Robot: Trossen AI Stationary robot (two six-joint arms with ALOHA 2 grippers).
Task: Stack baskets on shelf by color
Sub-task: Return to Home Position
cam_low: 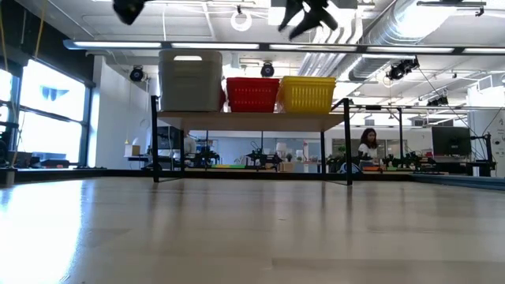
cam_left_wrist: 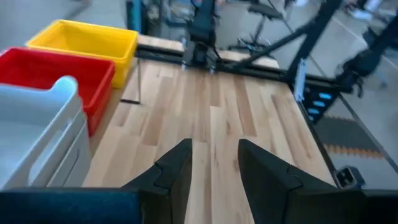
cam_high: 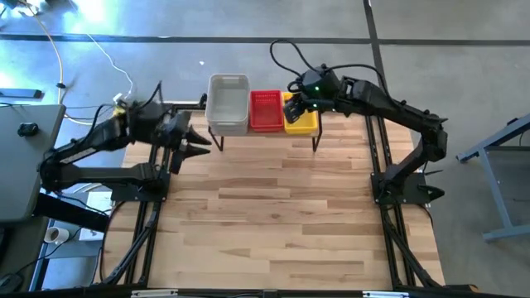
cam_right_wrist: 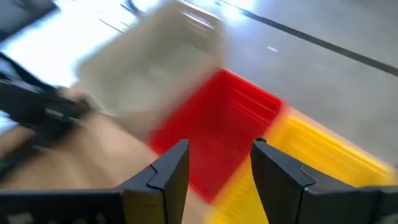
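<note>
While both arms hang over the far part of the wooden table [cam_high: 273, 215], a low shelf [cam_low: 252, 121] with a pale plank top and thin black legs stands at the table's far edge, near its middle. Three colours of baskets sit side by side on the plank, touching or nearly so. The grey baskets [cam_low: 190, 81] are at the shelf's left end, the red baskets [cam_low: 252, 95] in its middle, and the yellow baskets [cam_low: 307, 94] at its right end. The grey pile rises higher than the other two and shows layered rims in the left wrist view; how many baskets are nested in each colour cannot be counted. The left gripper [cam_high: 197, 142] hangs above the table just off the shelf's left front corner, its two dark fingers [cam_left_wrist: 177, 173] spread with only bare tabletop between them. The right gripper [cam_high: 295, 106] hovers above the yellow baskets at the shelf's right end, fingers [cam_right_wrist: 163, 173] parted and holding nothing; its blurred wrist view looks down across all three colours. Seen from table height, both grippers are well above the baskets, touching none. A person [cam_low: 368, 145] is in the room beyond the table.
</note>
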